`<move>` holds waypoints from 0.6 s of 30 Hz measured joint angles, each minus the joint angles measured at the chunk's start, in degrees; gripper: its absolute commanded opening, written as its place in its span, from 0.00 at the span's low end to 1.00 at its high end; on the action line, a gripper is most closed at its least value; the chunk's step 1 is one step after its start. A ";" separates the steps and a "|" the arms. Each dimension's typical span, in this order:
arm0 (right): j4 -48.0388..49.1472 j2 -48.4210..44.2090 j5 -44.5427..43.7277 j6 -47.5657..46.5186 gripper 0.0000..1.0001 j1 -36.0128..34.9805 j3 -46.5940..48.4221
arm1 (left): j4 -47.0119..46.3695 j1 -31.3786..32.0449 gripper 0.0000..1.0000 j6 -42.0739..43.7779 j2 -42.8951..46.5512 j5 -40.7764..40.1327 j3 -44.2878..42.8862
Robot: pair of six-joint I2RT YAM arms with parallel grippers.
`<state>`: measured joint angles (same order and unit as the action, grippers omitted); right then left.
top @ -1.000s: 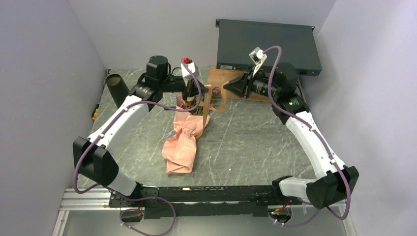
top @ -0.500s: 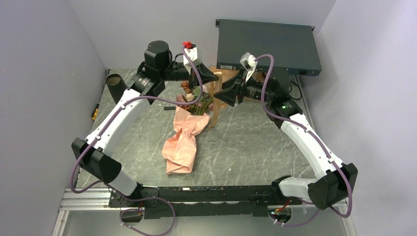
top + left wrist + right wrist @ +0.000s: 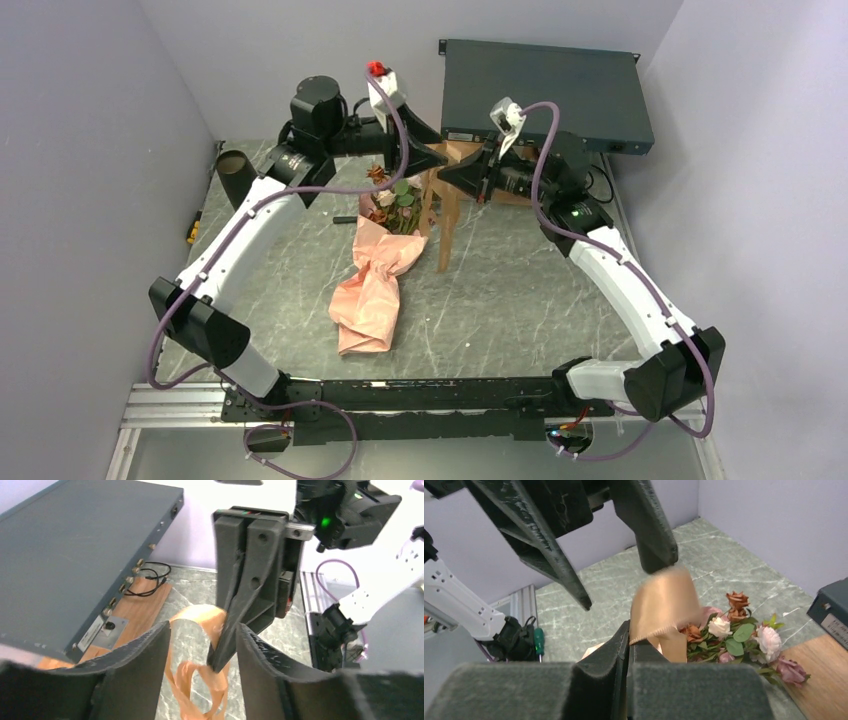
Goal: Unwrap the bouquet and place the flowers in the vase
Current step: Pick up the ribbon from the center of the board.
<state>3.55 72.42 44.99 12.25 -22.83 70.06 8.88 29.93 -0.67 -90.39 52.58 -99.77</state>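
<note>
Above the bouquet (image 3: 378, 270), right fingers (image 3: 599, 680) clamp the tan ribbon (image 3: 664, 600), likely to draw it off; left fingers (image 3: 135, 665) stand open.

Right pincer (image 3: 444, 178) pinches tan ribbon (image 3: 446, 235) — bouquet (image 3: 372, 290) lies alongside.

12 o'clock: left gripper (image 3: 437, 160) and right gripper (image 3: 445, 178) tip to tip, ribbon (image 3: 446, 230) hanging below them, no way through. Centre: bouquet (image 3: 372, 285) sprawls across. 1 o'clock: rack box (image 3: 545, 85) walls far edge. 10 o'clock: vase (image 3: 238, 178). 3 to 5 o'clock: bare table (image 3: 520, 300), open passage
</note>
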 measured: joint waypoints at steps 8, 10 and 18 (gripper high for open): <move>0.52 1.53 -1.62 2.99 0.00 0.04 6.93 | -0.42 -7.80 0.77 -4.55 0.00 -2.32 -0.48; 0.85 2.19 -1.62 3.67 0.00 0.07 8.70 | -0.28 -9.64 0.77 -4.09 0.24 -1.99 -0.04; 2.29 6.67 -0.74 5.57 0.00 0.24 15.17 | 3.63 -8.68 0.93 3.93 3.30 2.05 4.17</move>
<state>5.85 79.09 44.25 17.82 -22.59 85.23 12.51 21.26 3.27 -87.09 54.63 -95.59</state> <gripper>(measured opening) 0.007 0.864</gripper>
